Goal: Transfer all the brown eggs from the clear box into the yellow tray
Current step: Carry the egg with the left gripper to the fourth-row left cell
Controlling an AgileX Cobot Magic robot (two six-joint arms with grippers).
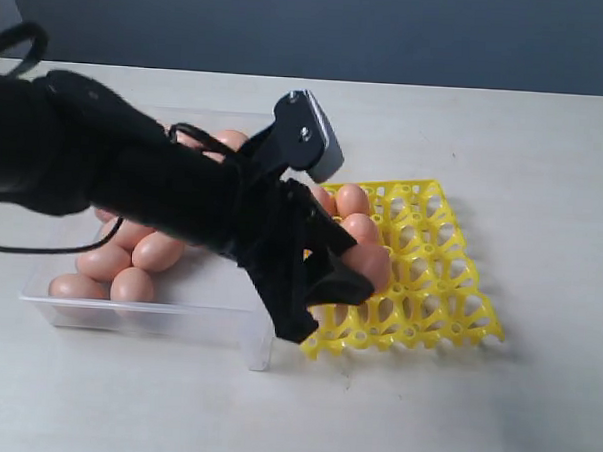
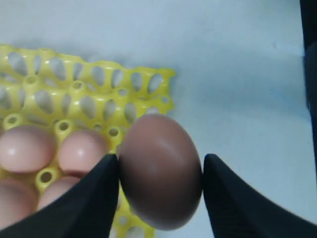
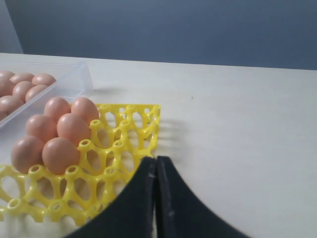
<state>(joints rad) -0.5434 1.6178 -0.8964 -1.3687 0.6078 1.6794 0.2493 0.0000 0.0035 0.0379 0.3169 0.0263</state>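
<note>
Pale tabletop (image 1: 534, 396) is carrying the clear box (image 1: 177, 316), with eggs (image 1: 129, 279) lying inside, and the yellow tray (image 1: 449, 293) just beside it. Left gripper (image 1: 333, 302) is pinching one brown egg (image 2: 159, 188) across its widest part, above the tray's edge; right gripper (image 3: 156, 166) is sitting closed, empty. Egg is looking light, smooth, brittle: gentle, centred squeeze advised.

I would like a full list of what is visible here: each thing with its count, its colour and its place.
clear box: one, transparent, on the table, left in the exterior view.
yellow tray: one, yellow, beside the box.
eggs in tray: six, brown, in cups nearest the box.
eggs in box: several, brown, partly hidden by the arm.
held egg: one, brown, above the tray's edge.
table: one, pale beige.
left fingers: black, shut on the held egg.
right fingers: black, closed, empty, near the tray.
</note>
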